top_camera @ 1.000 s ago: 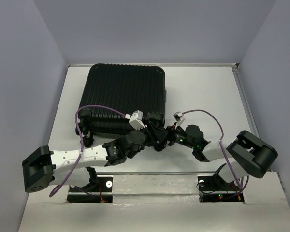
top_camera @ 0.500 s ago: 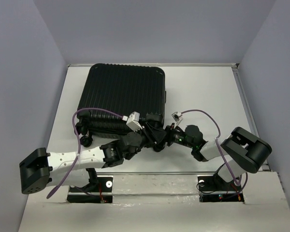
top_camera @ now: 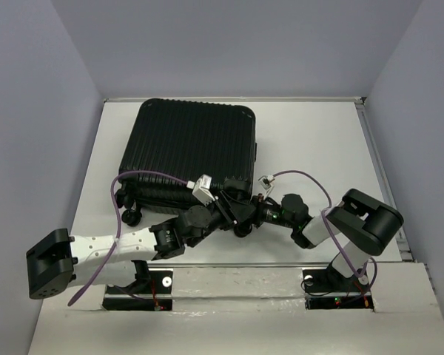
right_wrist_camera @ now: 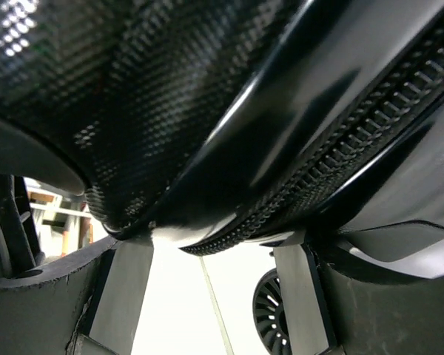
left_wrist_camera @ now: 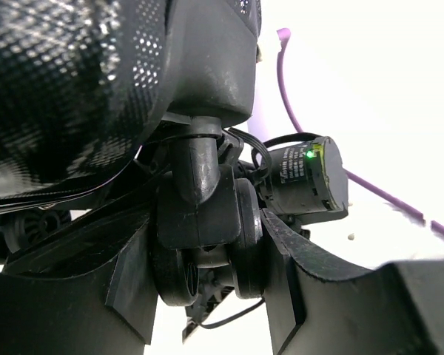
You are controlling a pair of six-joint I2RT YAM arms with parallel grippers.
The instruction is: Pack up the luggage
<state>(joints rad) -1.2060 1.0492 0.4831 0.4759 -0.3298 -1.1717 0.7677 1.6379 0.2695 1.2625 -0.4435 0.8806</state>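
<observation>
The luggage point(top_camera: 189, 148), a black ribbed suitcase, lies shut and flat on the white table point(top_camera: 311, 140). Both arms meet at its near right corner. My left gripper point(top_camera: 233, 211) point(left_wrist_camera: 207, 222) is shut on the corner's double caster wheel point(left_wrist_camera: 244, 237), one finger point(left_wrist_camera: 129, 274) pressed on each side. My right gripper point(top_camera: 251, 214) point(right_wrist_camera: 213, 251) is under the same corner. Its jaws stand apart, bare table shows between them, and the luggage's zipper rim point(right_wrist_camera: 296, 192) lies across the fingertips. A caster wheel point(right_wrist_camera: 272, 310) shows beside its right finger point(right_wrist_camera: 303, 296).
Another caster wheel point(top_camera: 130, 217) sticks out at the luggage's near left corner. Purple cables point(top_camera: 144, 176) loop above both wrists. The right arm's motor housing point(left_wrist_camera: 307, 181) sits just behind the held wheel. Grey walls close in the table on three sides.
Both arms have shifted only slightly at the luggage's near right corner. The luggage has barely moved.
</observation>
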